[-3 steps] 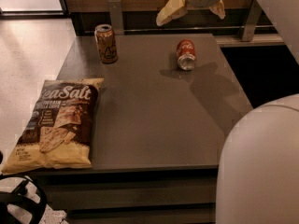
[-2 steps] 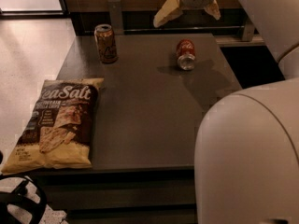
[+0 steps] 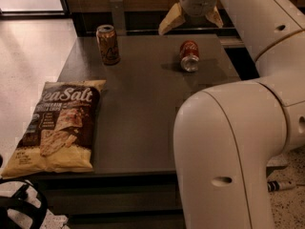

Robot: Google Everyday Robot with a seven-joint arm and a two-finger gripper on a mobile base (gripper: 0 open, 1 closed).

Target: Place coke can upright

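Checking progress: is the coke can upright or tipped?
Tipped: the coke can lies on its side, silver end toward the camera. The gripper hovers open above the can.

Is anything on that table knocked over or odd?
Yes: the coke can lies on its side at the far right of the table, while the tan can stands upright. The gripper hangs open above it.

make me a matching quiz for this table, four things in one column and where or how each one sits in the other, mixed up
Things:
1. coke can
2. tan can
3. chip bag
4. gripper

States:
a. standing upright, far left of the table
b. open, raised above the far side
c. lying on its side, far right
d. lying flat, near left

Pairs: 1-c, 2-a, 3-d, 4-b
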